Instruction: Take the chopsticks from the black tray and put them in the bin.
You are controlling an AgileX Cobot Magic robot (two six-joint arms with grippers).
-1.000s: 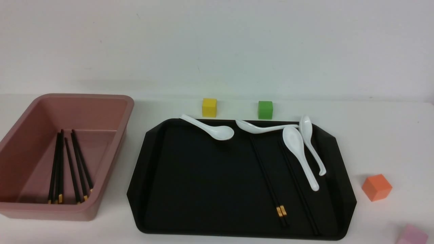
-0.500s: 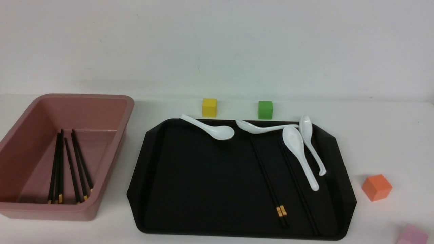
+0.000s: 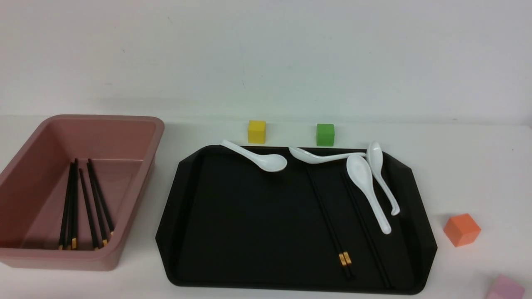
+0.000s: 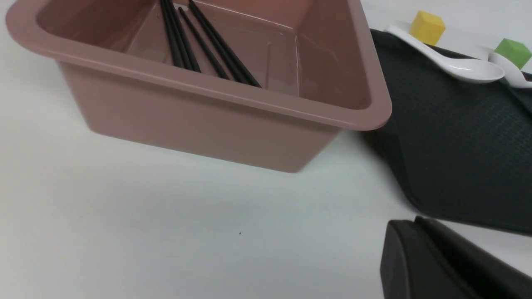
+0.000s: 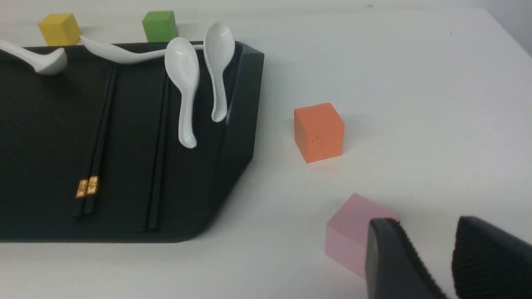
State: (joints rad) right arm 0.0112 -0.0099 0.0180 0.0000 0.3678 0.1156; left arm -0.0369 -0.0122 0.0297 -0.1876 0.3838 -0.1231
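While my left hand (image 4: 415,224) is clenched and my right hand (image 5: 426,222) released, its fingers apart, two pairs of chopsticks (image 3: 326,216) lie in the tray (image 3: 249,232), right of its middle; more lie in the bin (image 3: 140,178), left of the tray.

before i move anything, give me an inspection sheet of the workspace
Surface: white table, no spill seen
Black tray: on the table, chopsticks and four white spoons in it
Bin: left of the tray, upright, more chopsticks inside
Clutter: yellow cube and green cube behind the tray; orange cube and pink cube to its right
Left tool: partly in view, closed, nothing seen held
Right tool: jaws apart, nothing between them
Cables: nothing seen
Surroundings: plain pale wall behind
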